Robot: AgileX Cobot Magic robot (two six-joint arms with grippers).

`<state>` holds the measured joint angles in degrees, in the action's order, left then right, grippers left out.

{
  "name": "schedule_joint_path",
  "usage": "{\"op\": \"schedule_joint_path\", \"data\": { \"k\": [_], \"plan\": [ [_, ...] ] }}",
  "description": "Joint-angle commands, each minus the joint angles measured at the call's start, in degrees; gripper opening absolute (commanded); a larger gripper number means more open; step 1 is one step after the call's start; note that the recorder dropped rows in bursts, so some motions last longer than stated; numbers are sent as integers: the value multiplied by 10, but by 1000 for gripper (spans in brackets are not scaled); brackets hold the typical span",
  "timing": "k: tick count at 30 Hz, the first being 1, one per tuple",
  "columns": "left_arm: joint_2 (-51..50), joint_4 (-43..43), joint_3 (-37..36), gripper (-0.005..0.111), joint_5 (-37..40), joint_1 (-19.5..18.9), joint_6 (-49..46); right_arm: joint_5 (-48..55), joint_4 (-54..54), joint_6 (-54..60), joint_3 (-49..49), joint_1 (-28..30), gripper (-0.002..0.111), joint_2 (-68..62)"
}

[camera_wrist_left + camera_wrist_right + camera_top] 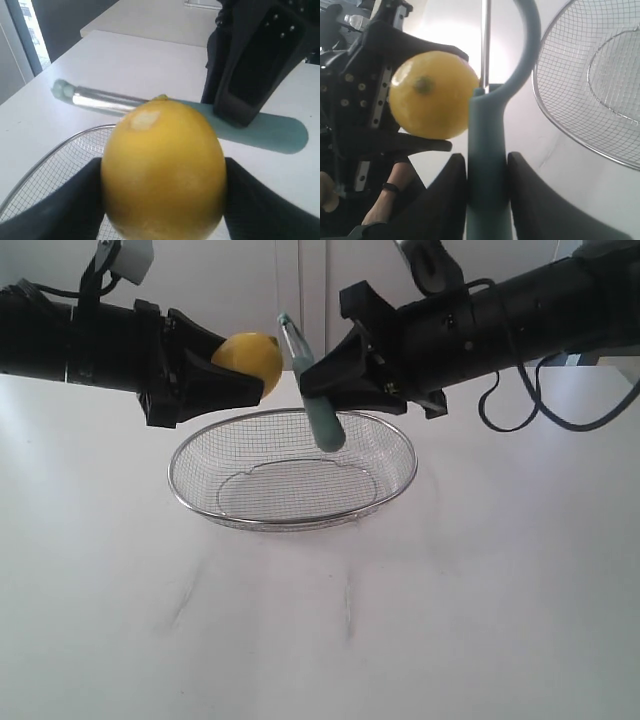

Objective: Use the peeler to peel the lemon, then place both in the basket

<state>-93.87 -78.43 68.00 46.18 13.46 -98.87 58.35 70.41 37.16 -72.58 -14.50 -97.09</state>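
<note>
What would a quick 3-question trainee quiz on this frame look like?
1. True or false: the lemon lies in the wire basket.
2. Fill in: the left claw is shut on the ____.
3. What holds the peeler? A) right claw B) left claw C) wire basket

Key: 1 false; 2 lemon; 3 A.

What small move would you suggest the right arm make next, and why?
Probably ease the peeler against the lemon and stroke along it: the left gripper holds the lemon, the right gripper the peeler, side by side above the basket, with the peel seemingly mostly intact.
</note>
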Motion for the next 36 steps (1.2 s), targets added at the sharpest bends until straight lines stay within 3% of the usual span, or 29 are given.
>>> {"op": "schedule_joint_path", "data": {
  "k": [1, 14, 36],
  "plan": [
    [4, -42, 1, 0, 14, -2, 0, 22, 0, 1, 1, 3, 0, -16],
    [4, -46, 1, 0, 3, -2, -1, 79, 6, 35, 1, 3, 0, -44],
    [4, -46, 1, 0, 1, -2, -1, 41, 49, 35, 1, 3, 0, -37]
  ]
}}
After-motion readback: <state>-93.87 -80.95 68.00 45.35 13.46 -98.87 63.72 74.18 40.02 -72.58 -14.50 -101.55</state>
